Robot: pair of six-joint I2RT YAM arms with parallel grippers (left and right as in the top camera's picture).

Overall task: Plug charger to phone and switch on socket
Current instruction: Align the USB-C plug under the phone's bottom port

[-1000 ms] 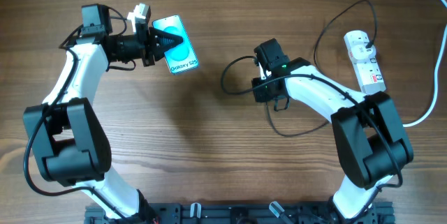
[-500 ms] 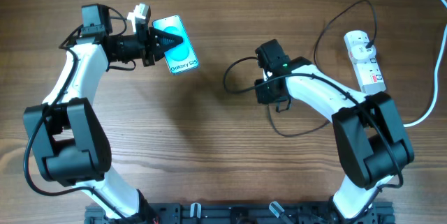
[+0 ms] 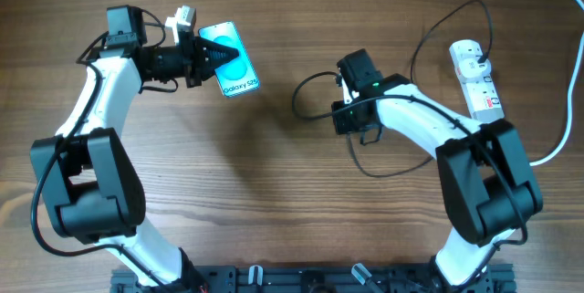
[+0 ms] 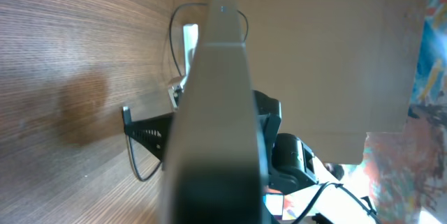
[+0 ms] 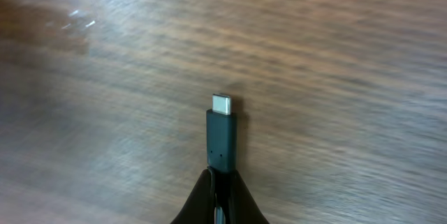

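The phone [image 3: 239, 78] is in the upper left of the overhead picture. Its blue screen faces up, and the end with the white strip of words points to the lower right. The left end effector [image 3: 222, 54] is clenched on the phone. Its black fingers come in from the left and lie across the middle of the screen. In the left wrist picture the phone [image 4: 216, 105] shows only as a blurry grey edge down the middle. The phone is held up off the table [image 3: 274, 202].

The right end effector [image 5: 222, 179] is clenched on the charger [image 5: 222, 139], just behind its tip. In the right wrist picture the little black end with the shiny metal tip points straight up from the bottom middle of the frame, with brown wood behind it.

In the overhead picture the right arm is in the middle, well apart from the phone. The arm's own thin black cable [image 3: 295, 101] makes a loop just left of the arm. The charger's cable curls below the arm and swings up to the socket [image 3: 477, 78].

The socket lies on the table in the upper right. It is long and white, with a red mark near its lower end. A thick white cord [image 3: 571, 101] runs down the right edge.
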